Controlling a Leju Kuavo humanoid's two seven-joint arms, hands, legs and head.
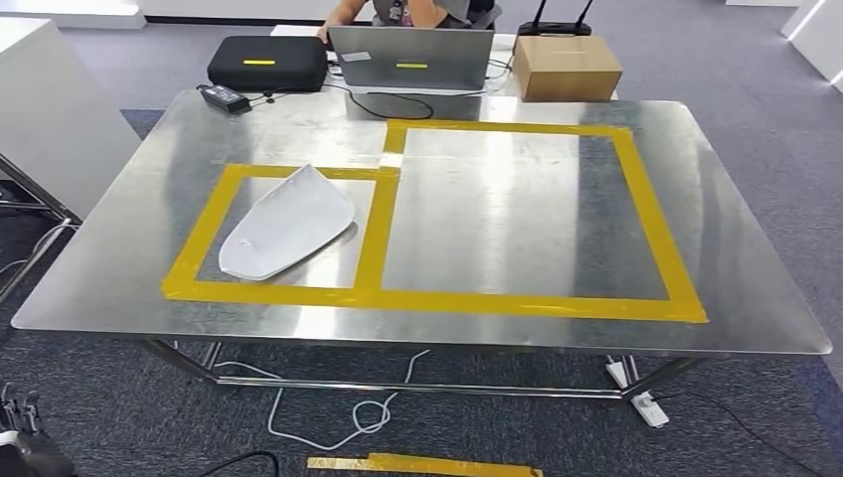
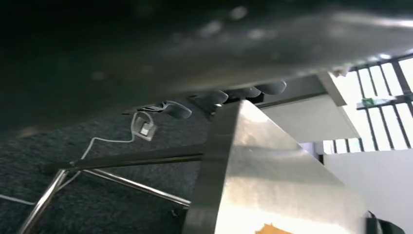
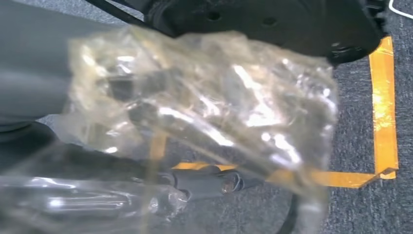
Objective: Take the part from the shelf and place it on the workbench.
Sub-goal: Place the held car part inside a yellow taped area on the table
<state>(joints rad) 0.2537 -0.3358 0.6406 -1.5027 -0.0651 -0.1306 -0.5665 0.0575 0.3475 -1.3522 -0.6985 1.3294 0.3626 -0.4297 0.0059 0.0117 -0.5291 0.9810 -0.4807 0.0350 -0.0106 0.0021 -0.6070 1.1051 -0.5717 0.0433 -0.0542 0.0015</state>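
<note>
1. We see the steel workbench [image 1: 517, 333] in front of us, with two rectangles of yellow tape [image 1: 373, 231] marking its top: a small one toward the left edge and a large one toward the right edge. We judge that these frames show where parts should be placed.
2. A white curved part [image 1: 288, 224] already lies inside the small rectangle, its pointed end toward the far side. It seems to be in its proper zone.
3. In the right wrist view, the right hand [image 3: 209, 181] hangs low over the carpet and is wrapped in clear plastic. The fingers are under the plastic, which hides most of them. We think the white part on the bench is the part taken from the shelf.
4. The left hand [image 2: 219, 96] hangs beside the near left corner of the workbench. Its fingertips show, but we cannot tell whether it is open or closed.
5. At the far edge stand a laptop [image 1: 411, 58], a black case [image 1: 266, 63] and a cardboard box [image 1: 567, 67], away from the marked zones.
</note>
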